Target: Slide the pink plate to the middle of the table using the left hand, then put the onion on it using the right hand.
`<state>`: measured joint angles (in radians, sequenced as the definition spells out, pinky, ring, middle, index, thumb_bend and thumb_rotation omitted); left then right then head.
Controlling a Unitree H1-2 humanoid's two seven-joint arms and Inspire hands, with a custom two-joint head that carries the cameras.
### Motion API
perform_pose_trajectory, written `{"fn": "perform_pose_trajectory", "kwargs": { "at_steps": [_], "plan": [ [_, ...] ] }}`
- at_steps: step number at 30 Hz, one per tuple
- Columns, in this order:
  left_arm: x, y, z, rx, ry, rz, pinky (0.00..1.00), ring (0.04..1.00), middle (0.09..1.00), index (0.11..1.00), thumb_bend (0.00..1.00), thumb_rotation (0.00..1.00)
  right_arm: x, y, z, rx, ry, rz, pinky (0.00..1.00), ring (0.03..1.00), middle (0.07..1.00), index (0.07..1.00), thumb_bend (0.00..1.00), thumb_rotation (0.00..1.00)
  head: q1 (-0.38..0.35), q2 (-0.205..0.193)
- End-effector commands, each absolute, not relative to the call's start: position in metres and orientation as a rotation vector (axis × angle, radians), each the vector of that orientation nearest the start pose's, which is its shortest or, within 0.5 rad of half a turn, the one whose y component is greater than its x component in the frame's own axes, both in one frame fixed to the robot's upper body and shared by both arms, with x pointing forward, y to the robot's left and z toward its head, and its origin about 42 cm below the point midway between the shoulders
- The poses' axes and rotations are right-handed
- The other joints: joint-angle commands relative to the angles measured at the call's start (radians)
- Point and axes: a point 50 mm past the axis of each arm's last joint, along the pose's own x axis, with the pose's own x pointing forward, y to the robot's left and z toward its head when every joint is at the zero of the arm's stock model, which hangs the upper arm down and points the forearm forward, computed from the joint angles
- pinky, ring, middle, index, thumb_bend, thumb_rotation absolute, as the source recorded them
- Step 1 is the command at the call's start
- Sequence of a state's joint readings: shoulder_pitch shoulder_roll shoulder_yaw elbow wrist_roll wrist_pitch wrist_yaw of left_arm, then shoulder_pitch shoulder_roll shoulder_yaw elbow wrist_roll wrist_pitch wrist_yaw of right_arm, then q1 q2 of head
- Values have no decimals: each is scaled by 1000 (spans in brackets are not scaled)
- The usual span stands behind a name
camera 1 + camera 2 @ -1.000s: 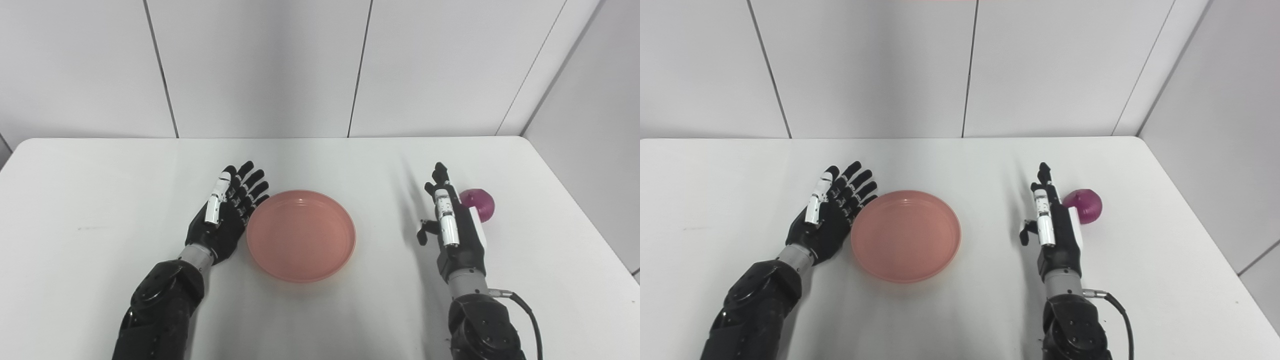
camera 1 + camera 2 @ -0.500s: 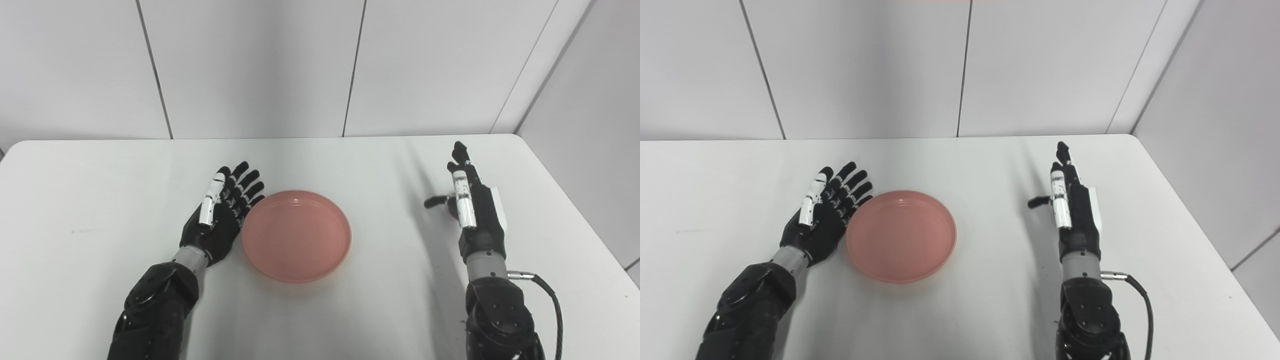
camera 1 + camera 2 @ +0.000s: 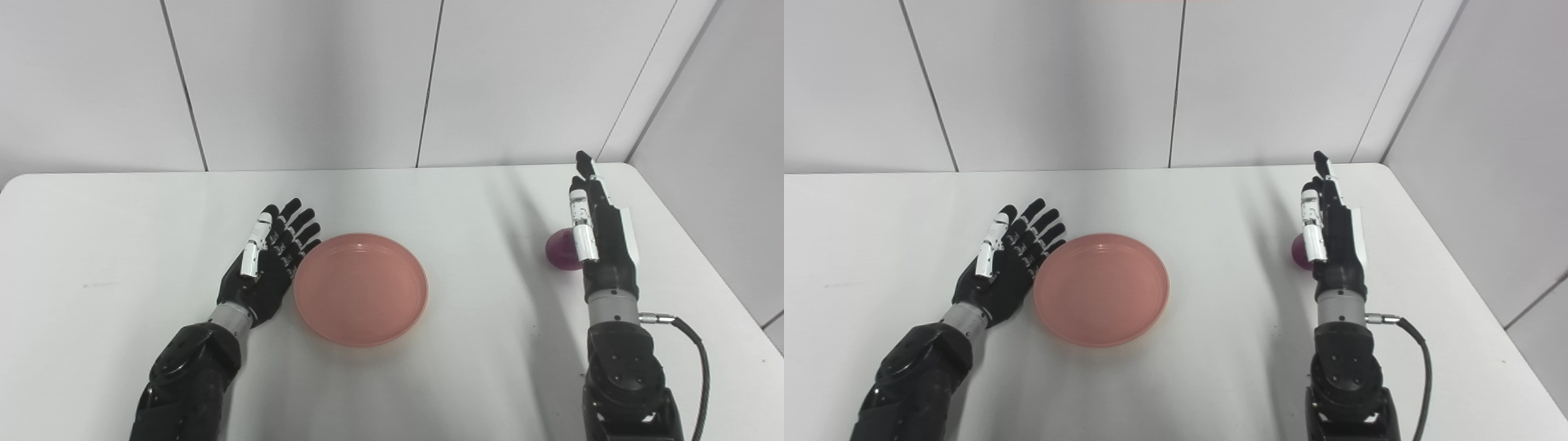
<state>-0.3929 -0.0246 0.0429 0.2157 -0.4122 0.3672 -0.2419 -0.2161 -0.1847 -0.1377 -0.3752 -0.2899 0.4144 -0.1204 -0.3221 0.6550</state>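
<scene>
I have the onion (image 3: 560, 252) lying on the palm side of my right hand (image 3: 599, 229), toward the plate (image 3: 360, 288); fingers straight, holding nothing; left hand (image 3: 269, 269) spread.

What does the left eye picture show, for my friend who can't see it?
A pink plate sits mid-table, empty. The left hand lies open right beside its left edge. Over on the right, the right hand is raised with fingers straight, half hiding a purple onion on the white table.
</scene>
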Motion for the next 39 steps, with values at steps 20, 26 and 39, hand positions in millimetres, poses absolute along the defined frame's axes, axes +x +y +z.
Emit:
{"fn": "perform_pose_trajectory", "kwargs": {
  "at_steps": [20, 26, 39],
  "plan": [
    [395, 164, 126, -440, 246, -389, 968, 975, 972, 962, 396, 1000, 343, -345, 283, -994, -182, -518, 741, 859, 908, 937, 850, 579, -36, -11],
    [395, 165, 125, -436, 249, -385, 962, 970, 967, 958, 398, 1000, 344, -354, 285, -1069, -178, -538, 705, 843, 913, 946, 956, 502, -38, -11],
    [395, 165, 125, -435, 251, -382, 966, 973, 970, 958, 398, 1000, 352, -372, 270, -1150, -42, -467, 739, 887, 926, 944, 1000, 514, -37, -10]
  ]
}}
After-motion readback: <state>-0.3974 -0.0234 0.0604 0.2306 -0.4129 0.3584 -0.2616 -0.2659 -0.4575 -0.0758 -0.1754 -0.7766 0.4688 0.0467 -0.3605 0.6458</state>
